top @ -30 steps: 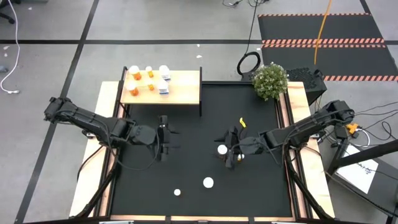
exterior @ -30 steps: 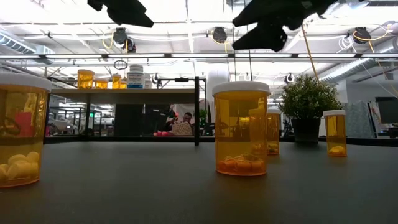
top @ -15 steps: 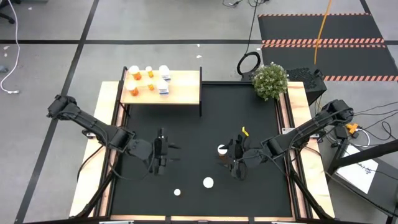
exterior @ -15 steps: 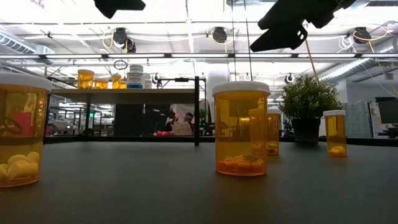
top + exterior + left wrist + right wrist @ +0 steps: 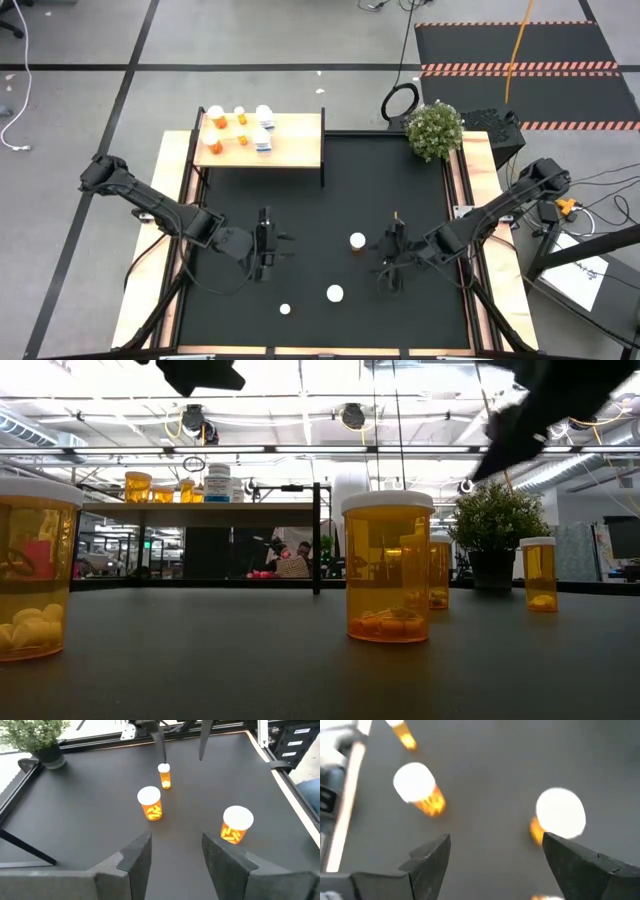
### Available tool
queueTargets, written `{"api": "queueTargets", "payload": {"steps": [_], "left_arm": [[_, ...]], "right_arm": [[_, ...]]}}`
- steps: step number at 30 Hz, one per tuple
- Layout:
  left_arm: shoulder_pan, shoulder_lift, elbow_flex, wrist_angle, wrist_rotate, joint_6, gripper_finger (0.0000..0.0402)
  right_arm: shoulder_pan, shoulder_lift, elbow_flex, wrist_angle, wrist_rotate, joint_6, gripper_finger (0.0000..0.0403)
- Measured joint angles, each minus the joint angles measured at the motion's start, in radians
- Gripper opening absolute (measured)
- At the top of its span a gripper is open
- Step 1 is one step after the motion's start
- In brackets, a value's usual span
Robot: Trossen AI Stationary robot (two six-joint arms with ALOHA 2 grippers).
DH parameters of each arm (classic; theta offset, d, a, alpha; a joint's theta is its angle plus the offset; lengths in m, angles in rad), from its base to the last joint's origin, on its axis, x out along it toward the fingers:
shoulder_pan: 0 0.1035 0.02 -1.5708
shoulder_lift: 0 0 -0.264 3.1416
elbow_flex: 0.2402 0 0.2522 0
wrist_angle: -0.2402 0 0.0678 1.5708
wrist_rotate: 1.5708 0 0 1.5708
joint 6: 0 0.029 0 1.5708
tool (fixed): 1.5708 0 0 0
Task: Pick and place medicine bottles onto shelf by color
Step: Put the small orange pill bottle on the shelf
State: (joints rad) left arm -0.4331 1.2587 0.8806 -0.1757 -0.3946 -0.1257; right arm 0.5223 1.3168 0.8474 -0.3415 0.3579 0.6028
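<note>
Evidently between picks — right gripper point(image 5: 492, 855) spread wide over white-capped orange medicine bottles point(image 5: 422, 790) on black mat point(image 5: 330, 200); left gripper point(image 5: 172, 852) parted, empty, beside light-wood shelf point(image 5: 295, 145).

No text, label or number can be read anywhere.

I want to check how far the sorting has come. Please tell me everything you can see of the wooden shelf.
The shelf is a flat rectangular board of light wood on thin black legs, standing level at the far left corner of the black mat. Several small bottles stand upright in a cluster on its left half: orange ones with white caps to the left, white ones to the right. Its right half is bare. In the low view the space under the board is open. Neither gripper touches it.
</note>
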Motion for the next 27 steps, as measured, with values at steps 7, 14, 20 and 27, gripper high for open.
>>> {"api": "queueTargets", "payload": {"steps": [7, 14, 20, 27], "left_arm": [[0.022, 0.0, 0.0, 0.0, 0.0, 0.018, 0.0179], [0.03, 0.0, 0.0, -0.005, 0.001, 0.048, 0.0177], [0.029, 0.0, 0.0, -0.014, 0.001, 0.052, 0.0177], [0.029, 0.0, 0.0, -0.014, 0.001, 0.04, 0.0173]], "right_arm": [[0.004, -0.013, 0.0, -0.208, 0.005, 0.135, 0.0308], [0.025, -0.008, -0.011, -0.242, 0.004, 0.143, 0.0308], [0.018, -0.008, -0.036, -0.238, 0.006, 0.084, 0.0308], [0.0, -0.008, -0.085, -0.205, -0.023, 0.07, 0.0305]]}}
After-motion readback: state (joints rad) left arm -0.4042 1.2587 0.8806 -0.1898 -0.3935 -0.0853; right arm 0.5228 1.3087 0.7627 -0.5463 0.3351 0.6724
